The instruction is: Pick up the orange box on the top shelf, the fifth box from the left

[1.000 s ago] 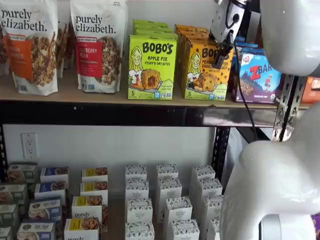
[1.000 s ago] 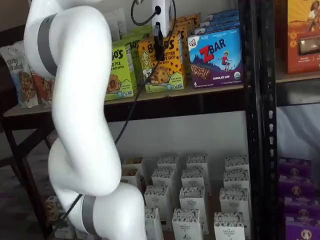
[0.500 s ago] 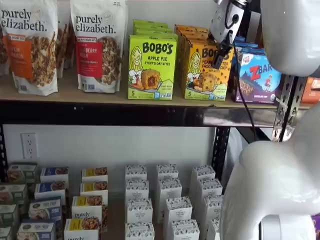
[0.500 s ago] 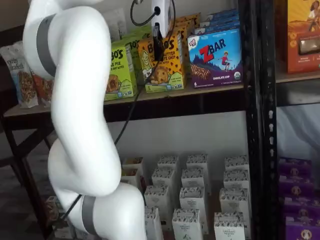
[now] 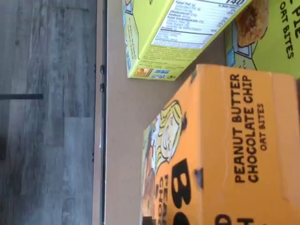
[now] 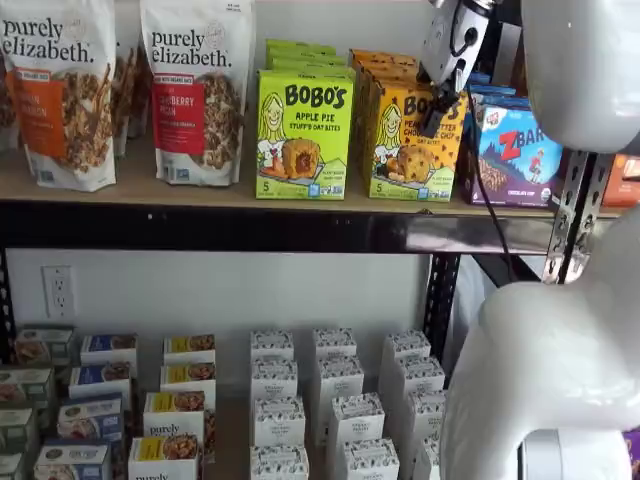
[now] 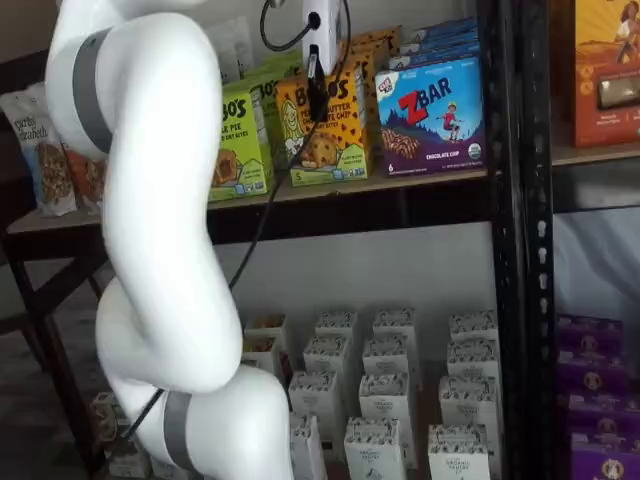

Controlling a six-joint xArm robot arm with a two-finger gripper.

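Note:
The orange box stands upright on the top shelf in both shelf views, between a lime-green box and a blue one. My gripper hangs over its upper front. Only one black finger shows, lying against the box's front face, so whether it grips is unclear. The lower right of the wrist view is filled by the orange box seen close, its "Peanut Butter Chocolate Chip" lettering turned sideways, on the tan shelf board.
A lime-green Apple Pie box and a blue ZBar box flank the orange one closely. Granola bags stand further left. A black upright rises at the right. Small white boxes fill the lower level. The white arm stands before the shelves.
The black finger has drawn in slightly toward the orange box's front. The box itself stands where it did.

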